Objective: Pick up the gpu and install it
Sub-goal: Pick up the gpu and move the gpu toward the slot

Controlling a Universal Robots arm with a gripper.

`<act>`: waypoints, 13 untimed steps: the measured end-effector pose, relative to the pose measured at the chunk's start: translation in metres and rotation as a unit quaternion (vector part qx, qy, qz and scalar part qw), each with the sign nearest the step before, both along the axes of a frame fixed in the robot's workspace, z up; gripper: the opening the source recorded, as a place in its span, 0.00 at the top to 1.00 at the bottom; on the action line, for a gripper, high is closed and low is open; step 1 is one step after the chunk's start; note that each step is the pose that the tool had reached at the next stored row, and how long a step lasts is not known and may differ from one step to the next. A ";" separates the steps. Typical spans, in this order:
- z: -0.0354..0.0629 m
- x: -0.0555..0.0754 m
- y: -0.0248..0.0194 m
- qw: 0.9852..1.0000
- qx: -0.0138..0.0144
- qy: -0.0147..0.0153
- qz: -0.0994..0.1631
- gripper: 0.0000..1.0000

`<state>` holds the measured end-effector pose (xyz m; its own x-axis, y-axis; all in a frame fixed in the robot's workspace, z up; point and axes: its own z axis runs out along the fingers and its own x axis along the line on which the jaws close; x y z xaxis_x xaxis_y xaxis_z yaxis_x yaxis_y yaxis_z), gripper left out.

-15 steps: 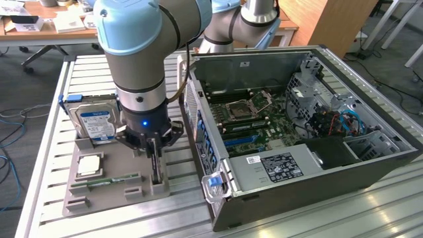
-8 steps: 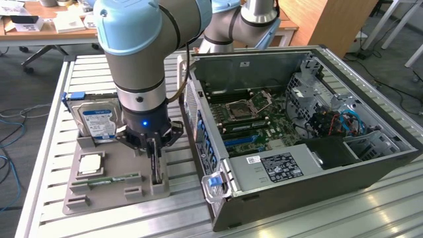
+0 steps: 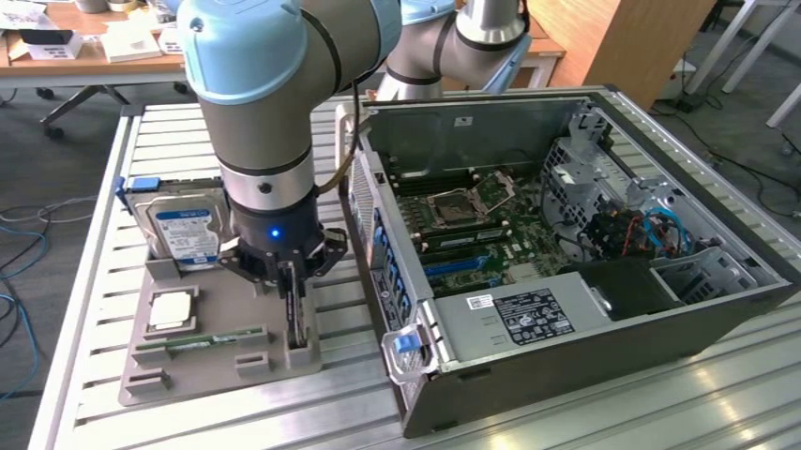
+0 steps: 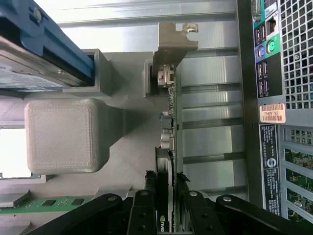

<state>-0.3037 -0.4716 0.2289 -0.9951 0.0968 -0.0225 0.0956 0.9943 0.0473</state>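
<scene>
The gpu (image 3: 296, 323) stands on its long edge in a slot of the grey parts tray (image 3: 188, 380), on the side nearest the open computer case (image 3: 526, 309). My gripper (image 3: 292, 281) reaches straight down onto it. In the wrist view the card's thin edge (image 4: 167, 122) runs away from me to its silver bracket (image 4: 171, 44). My gripper (image 4: 165, 180) has one black finger (image 4: 148, 183) pressed against each face of the card. The card still sits in its slot.
In the tray are a blue-labelled hard drive (image 3: 184, 230) standing upright, a square processor (image 3: 173, 309) and a green memory stick (image 3: 201, 340). The case lies open with its motherboard (image 3: 470, 225) exposed; its rear panel (image 4: 274, 98) is close beside the gripper.
</scene>
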 end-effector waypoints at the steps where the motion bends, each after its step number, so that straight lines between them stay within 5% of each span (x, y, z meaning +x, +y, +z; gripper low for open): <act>1: -0.0001 0.000 0.0000 1.000 0.000 0.000 0.009 0.73; 5: 0.0014 0.000 0.0001 1.000 0.000 0.000 0.022 0.73; 13: 0.0237 0.000 0.0000 1.000 0.001 0.000 0.022 0.73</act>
